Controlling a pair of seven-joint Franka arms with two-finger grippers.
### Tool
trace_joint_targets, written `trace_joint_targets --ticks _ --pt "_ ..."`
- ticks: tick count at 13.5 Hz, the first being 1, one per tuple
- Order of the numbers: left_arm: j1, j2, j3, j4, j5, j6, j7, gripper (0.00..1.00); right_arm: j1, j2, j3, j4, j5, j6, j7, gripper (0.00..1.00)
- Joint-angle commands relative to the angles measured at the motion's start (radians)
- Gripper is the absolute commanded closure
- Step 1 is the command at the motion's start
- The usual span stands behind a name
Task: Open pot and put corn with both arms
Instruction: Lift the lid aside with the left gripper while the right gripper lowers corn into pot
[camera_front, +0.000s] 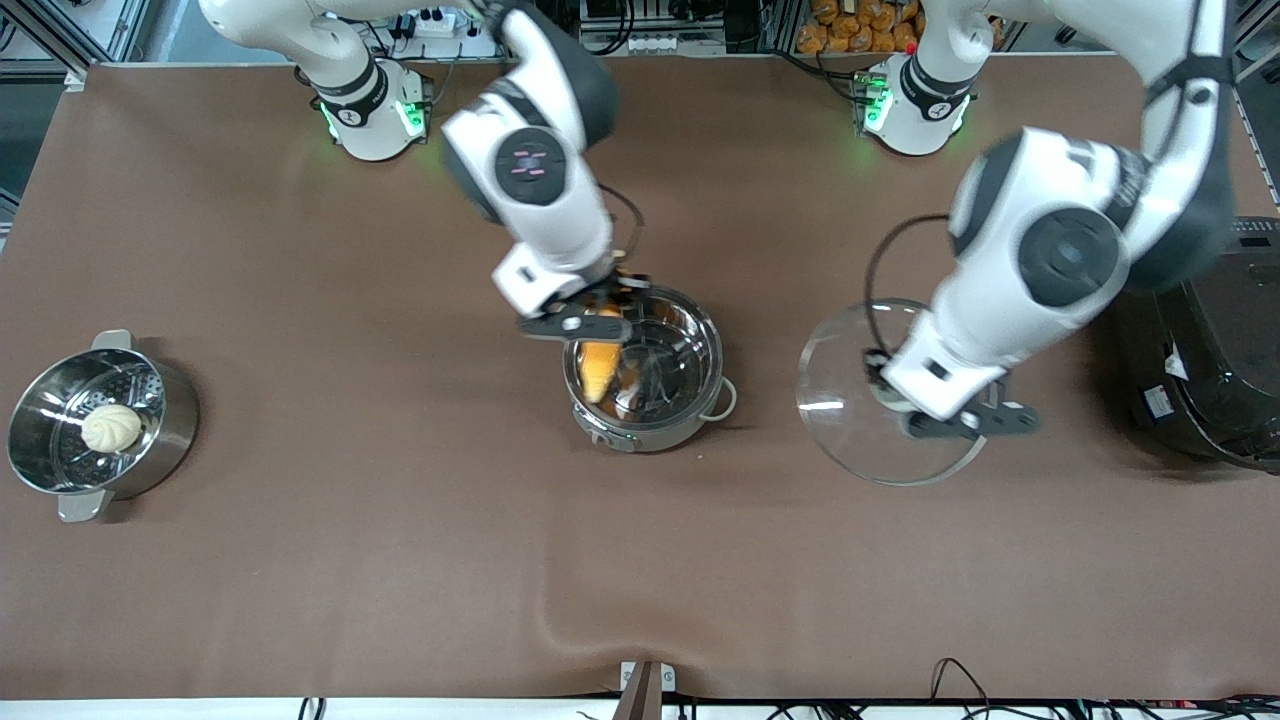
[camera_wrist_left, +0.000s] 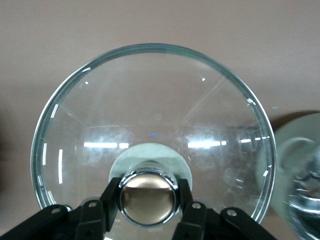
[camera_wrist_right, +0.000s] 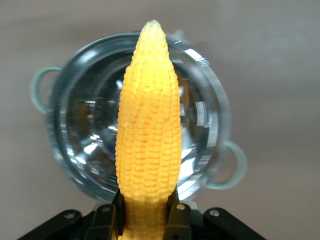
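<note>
The steel pot (camera_front: 655, 432) stands uncovered in the middle of the table, and its wire loop handles show in the right wrist view (camera_wrist_right: 80, 125). My right gripper (camera_front: 598, 318) is over the pot's rim, shut on the stub end of the yellow corn (camera_front: 598, 368). The cob's tip points down into the pot (camera_wrist_right: 148, 115). My left gripper (camera_front: 925, 410) is shut on the copper-coloured knob (camera_wrist_left: 148, 196) of the glass lid (camera_front: 840, 400). It holds the lid over the table beside the pot, toward the left arm's end.
A perforated steamer pot (camera_front: 165, 440) with a white bun (camera_front: 110, 427) in it stands at the right arm's end. A big black cooker (camera_front: 1220, 350) stands at the left arm's end, close to the left arm. The brown table's front edge runs along the bottom.
</note>
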Motion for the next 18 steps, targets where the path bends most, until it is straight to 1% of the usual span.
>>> trace_joint_targets --ticks 1,3,5,6,8,9,11,12,13,14,15,16,17,18 --pt "0.079 -0.080 -0.017 -0.264 0.021 0.236 0.090 1.00 0.035 0.072 -0.014 0.057 0.001 0.034 0.078 0.97" --pt "0.143 -0.114 -0.019 -0.464 0.021 0.464 0.174 1.00 0.040 0.075 -0.014 0.057 -0.012 0.034 0.083 0.97" --pt "0.175 -0.113 -0.022 -0.604 0.005 0.614 0.193 1.00 0.042 0.093 -0.016 0.057 -0.012 0.034 0.084 0.96" --pt "0.177 -0.113 -0.022 -0.660 0.005 0.671 0.193 1.00 0.034 0.096 -0.017 0.057 -0.010 0.034 0.084 0.95" --pt "0.206 -0.093 -0.020 -0.721 0.005 0.761 0.199 1.00 0.028 0.110 -0.019 0.057 -0.022 0.038 0.083 0.89" --pt "0.227 -0.070 -0.020 -0.725 0.007 0.780 0.207 1.00 0.035 0.124 -0.019 0.057 -0.039 0.052 0.084 0.84" --pt "0.231 -0.055 -0.020 -0.725 0.005 0.779 0.211 0.99 0.039 0.130 -0.019 0.057 -0.039 0.078 0.086 0.56" --pt "0.231 -0.052 -0.020 -0.723 0.005 0.779 0.211 0.78 0.039 0.127 -0.019 0.058 -0.041 0.078 0.086 0.34" --pt "0.229 -0.041 -0.020 -0.717 0.005 0.779 0.211 0.43 0.037 0.123 -0.022 0.060 -0.045 0.077 0.080 0.17" --pt "0.231 -0.038 -0.019 -0.711 0.007 0.779 0.210 0.00 0.036 0.123 -0.020 0.061 -0.077 0.077 0.080 0.08" --pt "0.231 -0.048 -0.019 -0.693 0.007 0.779 0.211 0.00 0.037 0.123 -0.020 0.061 -0.113 0.077 0.081 0.00" --pt "0.231 -0.065 -0.017 -0.655 0.007 0.771 0.208 0.00 0.036 0.120 -0.019 0.061 -0.116 0.074 0.081 0.00" --pt "0.247 -0.094 -0.017 -0.607 0.008 0.736 0.208 0.00 0.029 0.112 -0.020 0.063 -0.114 0.066 0.075 0.00" --pt "0.261 -0.102 -0.022 -0.520 0.010 0.649 0.214 0.00 0.010 0.078 -0.020 0.057 -0.113 0.043 0.069 0.00"
